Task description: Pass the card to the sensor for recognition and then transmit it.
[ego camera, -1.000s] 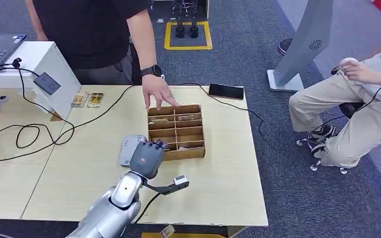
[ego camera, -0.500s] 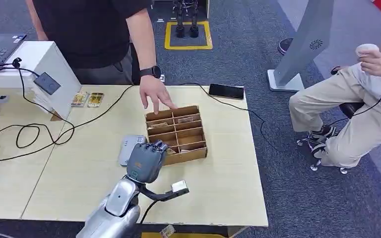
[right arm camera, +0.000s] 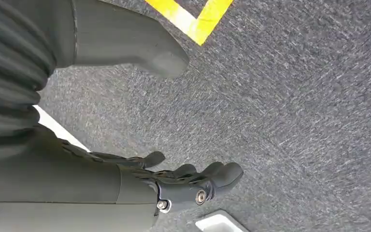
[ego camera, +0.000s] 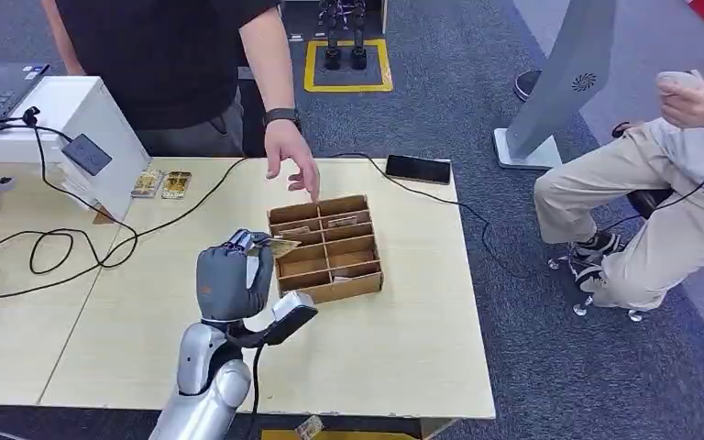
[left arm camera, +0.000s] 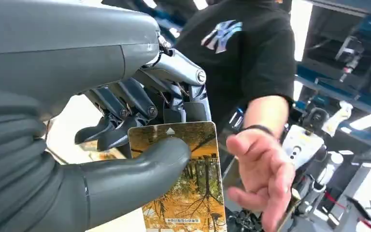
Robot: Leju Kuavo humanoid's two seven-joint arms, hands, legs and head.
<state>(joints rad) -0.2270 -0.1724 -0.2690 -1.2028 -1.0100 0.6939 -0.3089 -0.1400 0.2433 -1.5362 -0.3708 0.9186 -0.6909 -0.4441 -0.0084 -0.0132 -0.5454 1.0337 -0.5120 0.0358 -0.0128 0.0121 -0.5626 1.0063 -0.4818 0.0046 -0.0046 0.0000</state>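
Tabletop: pale wood, wooden divider box mid-surface | person's hand near its far edge | left hand has lifted from box level, pinching card aloft beside the box; sensor pass likely next | right hand hangs released over carpet.

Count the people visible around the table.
2. One person in a black shirt stands behind the table, hand over the wooden organizer. Another person in beige sits at right. Others may be outside the view.
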